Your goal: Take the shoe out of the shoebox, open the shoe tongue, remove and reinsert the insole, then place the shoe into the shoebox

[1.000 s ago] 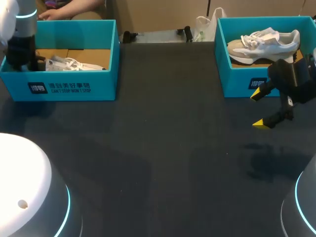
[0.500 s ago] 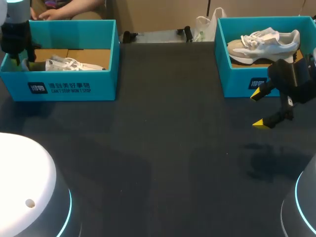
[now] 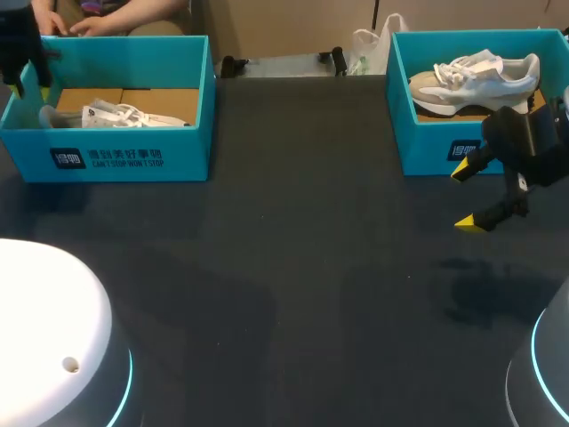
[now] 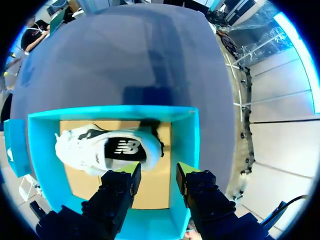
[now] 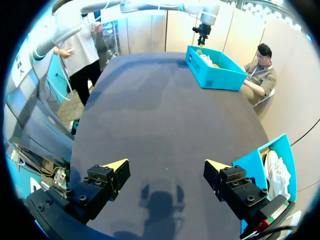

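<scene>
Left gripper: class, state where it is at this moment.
In the left wrist view the left gripper hangs open above the left shoebox, over its cardboard floor beside the shoe.

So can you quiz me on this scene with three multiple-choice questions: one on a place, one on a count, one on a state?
1. Where is the left gripper?
A) above a turquoise cardboard shoebox holding a white sneaker
B) inside a sneaker's opening
C) under the box

2. How many turquoise shoeboxes stand on the dark table?
A) one
B) two
C) three

3. The right gripper is:
A) shut on a shoe
B) open and empty
C) shut on an insole

1 A: its wrist view looks down into the box.
2 B: a second shoebox stands at the right.
3 B: its yellow tips stand apart with nothing between.
</scene>
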Tool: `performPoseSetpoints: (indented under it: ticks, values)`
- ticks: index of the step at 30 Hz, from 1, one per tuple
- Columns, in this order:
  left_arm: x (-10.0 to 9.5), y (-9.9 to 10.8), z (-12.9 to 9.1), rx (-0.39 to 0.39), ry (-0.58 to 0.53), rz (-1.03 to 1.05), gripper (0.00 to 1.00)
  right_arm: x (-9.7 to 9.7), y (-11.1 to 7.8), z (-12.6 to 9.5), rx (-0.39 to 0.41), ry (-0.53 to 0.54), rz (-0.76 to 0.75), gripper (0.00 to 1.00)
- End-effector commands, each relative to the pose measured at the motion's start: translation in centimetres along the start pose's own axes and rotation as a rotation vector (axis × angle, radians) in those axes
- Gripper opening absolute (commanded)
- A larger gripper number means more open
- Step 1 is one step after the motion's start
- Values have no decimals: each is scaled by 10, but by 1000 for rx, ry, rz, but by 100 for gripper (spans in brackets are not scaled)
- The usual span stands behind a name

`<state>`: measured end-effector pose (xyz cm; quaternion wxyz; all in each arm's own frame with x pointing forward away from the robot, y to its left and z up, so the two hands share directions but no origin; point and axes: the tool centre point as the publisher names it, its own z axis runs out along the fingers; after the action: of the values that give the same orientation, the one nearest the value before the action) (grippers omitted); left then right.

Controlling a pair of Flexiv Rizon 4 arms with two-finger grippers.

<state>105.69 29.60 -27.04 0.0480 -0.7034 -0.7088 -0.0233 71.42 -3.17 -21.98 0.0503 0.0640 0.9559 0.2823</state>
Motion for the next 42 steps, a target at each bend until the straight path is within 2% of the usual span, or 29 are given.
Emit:
performPoseSetpoints:
  ticks: [1,12,14,16,17,18,20,24,35,42]
  values:
    - [7,1,-22,23,-28,-3,47,1,0,1,3,-1,1,100]
    - [9,-9,-55,34,-42,-21,49,1,0,1,3,-1,1,100]
    - [10,-11,-59,43,-49,-32,49,-5,1,1,10,10,36,100]
    - [11,-14,-65,53,-62,-46,82,-14,1,-2,-3,-24,97,100]
    - [12,-16,-68,59,-64,-55,93,-18,-1,-3,12,-37,127,100]
    - [12,-17,-70,65,-71,-64,100,-22,-1,-5,15,-51,147,100]
    - [13,-20,-76,71,-81,-68,100,-30,-3,-10,-23,-79,224,100]
    - [12,-24,-81,74,-79,-55,100,-45,-6,-17,-48,-116,349,100]
    - [12,-24,-81,74,-79,-55,100,-89,1,-36,-89,-259,522,100]
    - [12,-24,-81,74,-79,-55,100,-118,2,-45,-98,-402,675,100]
